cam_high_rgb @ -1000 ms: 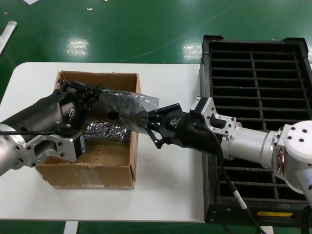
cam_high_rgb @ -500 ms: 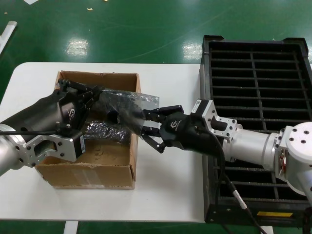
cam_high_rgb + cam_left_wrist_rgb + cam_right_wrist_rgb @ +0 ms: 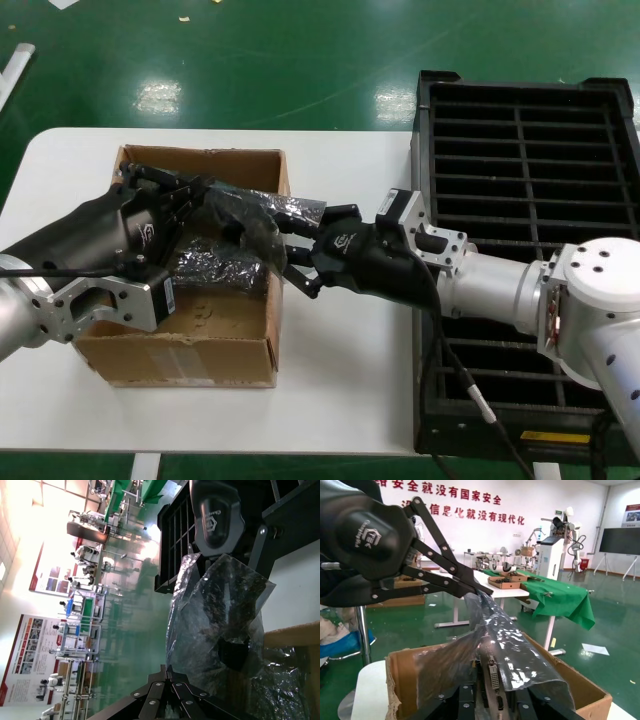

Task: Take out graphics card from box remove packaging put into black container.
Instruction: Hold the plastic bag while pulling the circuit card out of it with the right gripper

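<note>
Box [image 3: 180,340] on table [image 3: 330,400], left of black container [image 3: 530,180]; bagged card [image 3: 250,225] above box.

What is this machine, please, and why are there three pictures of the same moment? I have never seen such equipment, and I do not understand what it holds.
It is a robot with two arms, each ending in a gripper. One picture looks down from a camera on its head; the other two come from cameras on its wrists.

On the white table stands a brown cardboard box. Beside it is a black container divided into many narrow slots.

The left gripper pinches one end of the packaging, a shiny, crinkly plastic bag held above the box. The right gripper is partly open at the opposite end. Inside the bag, the right wrist view shows the graphics card, with its connector end facing that camera. A second crinkly bag lies in the box.
</note>
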Controlling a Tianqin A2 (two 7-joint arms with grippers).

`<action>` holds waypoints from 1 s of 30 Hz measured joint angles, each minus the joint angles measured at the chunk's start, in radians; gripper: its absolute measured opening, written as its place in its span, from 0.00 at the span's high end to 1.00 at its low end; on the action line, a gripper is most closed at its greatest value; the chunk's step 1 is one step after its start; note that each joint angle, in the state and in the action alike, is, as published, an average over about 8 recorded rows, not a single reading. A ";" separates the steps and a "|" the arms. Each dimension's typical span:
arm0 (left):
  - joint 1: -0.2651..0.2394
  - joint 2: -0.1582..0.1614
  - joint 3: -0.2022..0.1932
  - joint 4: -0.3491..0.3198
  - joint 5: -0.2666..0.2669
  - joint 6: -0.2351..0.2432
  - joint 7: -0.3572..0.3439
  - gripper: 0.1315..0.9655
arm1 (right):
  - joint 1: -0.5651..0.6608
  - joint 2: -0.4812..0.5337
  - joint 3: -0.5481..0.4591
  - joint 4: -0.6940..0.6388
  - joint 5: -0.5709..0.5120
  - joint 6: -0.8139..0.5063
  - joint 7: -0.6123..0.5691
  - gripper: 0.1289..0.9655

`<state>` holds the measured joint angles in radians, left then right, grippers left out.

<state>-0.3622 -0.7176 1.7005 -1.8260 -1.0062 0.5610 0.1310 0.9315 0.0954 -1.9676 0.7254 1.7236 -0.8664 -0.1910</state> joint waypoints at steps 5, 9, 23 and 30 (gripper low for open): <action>0.000 0.000 0.000 0.000 0.000 0.000 0.000 0.99 | 0.017 -0.018 0.013 -0.051 0.009 -0.007 -0.027 0.86; 0.000 0.000 0.000 0.000 0.000 0.000 0.000 0.99 | 0.010 -0.017 0.017 -0.041 0.010 -0.007 -0.023 0.90; 0.000 0.000 0.000 0.000 0.000 0.000 0.000 0.99 | -0.073 0.054 -0.008 0.175 -0.014 -0.002 0.060 0.93; 0.000 0.000 0.000 0.000 0.000 0.000 0.000 0.99 | -0.105 0.096 -0.028 0.266 -0.029 -0.007 0.081 0.93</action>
<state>-0.3622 -0.7176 1.7005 -1.8260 -1.0062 0.5610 0.1310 0.8260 0.1909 -1.9951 0.9912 1.6945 -0.8737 -0.1103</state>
